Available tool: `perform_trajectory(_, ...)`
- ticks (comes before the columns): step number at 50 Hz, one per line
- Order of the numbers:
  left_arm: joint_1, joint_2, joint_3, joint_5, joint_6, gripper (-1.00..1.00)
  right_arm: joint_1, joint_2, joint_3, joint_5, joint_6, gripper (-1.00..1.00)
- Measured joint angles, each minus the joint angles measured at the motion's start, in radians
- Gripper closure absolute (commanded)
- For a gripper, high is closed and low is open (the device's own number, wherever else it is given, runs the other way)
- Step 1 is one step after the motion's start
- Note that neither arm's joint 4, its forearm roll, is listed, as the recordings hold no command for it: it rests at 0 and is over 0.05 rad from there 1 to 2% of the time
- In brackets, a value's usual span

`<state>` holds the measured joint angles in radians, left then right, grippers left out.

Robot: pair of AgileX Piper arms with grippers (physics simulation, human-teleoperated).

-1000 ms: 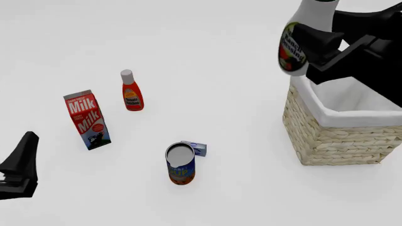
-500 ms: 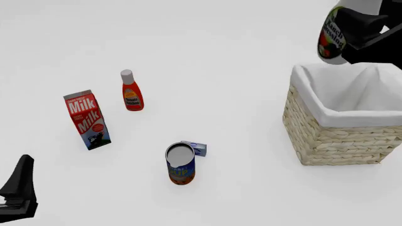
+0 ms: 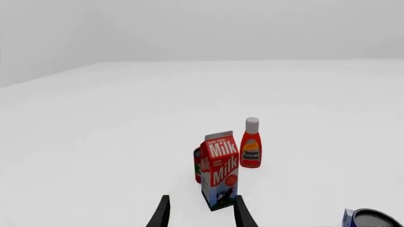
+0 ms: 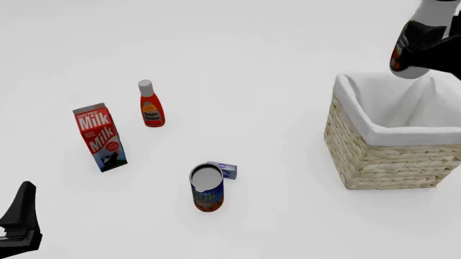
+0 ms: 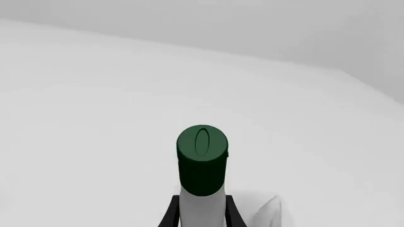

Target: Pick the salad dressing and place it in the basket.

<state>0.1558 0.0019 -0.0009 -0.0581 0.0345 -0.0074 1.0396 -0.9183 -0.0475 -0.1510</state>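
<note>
Above the basket [image 4: 374, 135], at its far edge, we hold the right gripper [image 4: 431, 46] clamped on the salad dressing [image 4: 421, 38]. Released here, we judge it would fall inside. Left gripper [image 3: 198, 215]: parted, idle.

"Milk" — on the carton [image 4: 100, 137]
</note>
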Motion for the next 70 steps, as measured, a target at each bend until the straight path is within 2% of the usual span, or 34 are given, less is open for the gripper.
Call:
perform_trajectory(28, 0.006, -0.002, 0.001, 0.004, 0.025, -1.00, -0.148, 0.198, -0.015, -0.106, -0.003, 1.00)
perform_trajectory(51, 0.001, -0.002, 0.001, 0.002, 0.045, -1.00, -0.179, 0.364, -0.072, -0.155, -0.011, 1.00)
perform_trajectory(70, 0.000, -0.002, 0.001, 0.005, 0.048, -1.00, -0.182, 0.418, -0.079, -0.151, -0.012, 1.00)
